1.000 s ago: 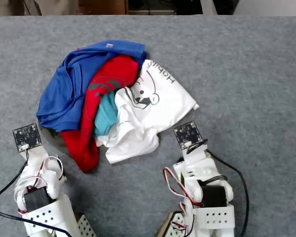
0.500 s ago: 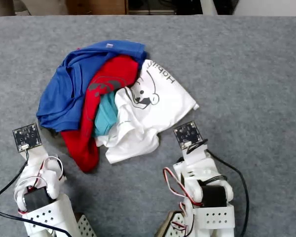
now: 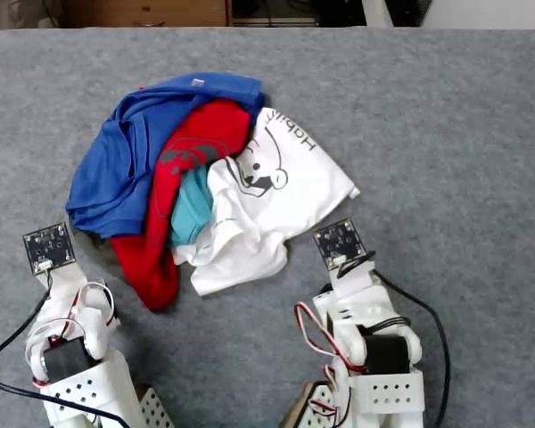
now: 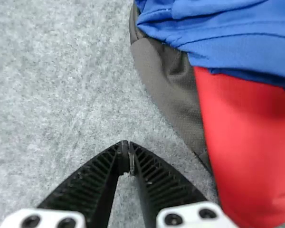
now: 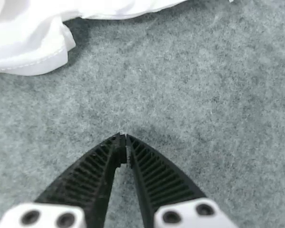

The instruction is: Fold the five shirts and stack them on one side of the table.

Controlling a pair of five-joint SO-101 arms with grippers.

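Shirts (image 3: pixel 201 178) are heaped unfolded on the desk (image 3: pixel 446 134), just ahead of both hands. The left hand (image 4: pixel 125 159) and right hand (image 5: pixel 122 145) are each shut, empty. A dark shirt (image 4: pixel 166 80) lies nearest the left, the white shirt (image 5: pixel 28 42) nearest the right.

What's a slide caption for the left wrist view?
Shut left pincer aimed at grey table, beside piled blue shirt, red shirt and dark grey shirt.

So the crumpled heap of cloth shirts (image 3: pixel 205 178) sits on the grey felt bench (image 3: pixel 446 134), left gripper (image 4: pixel 126 159) and right gripper (image 5: pixel 122 142) just in front.
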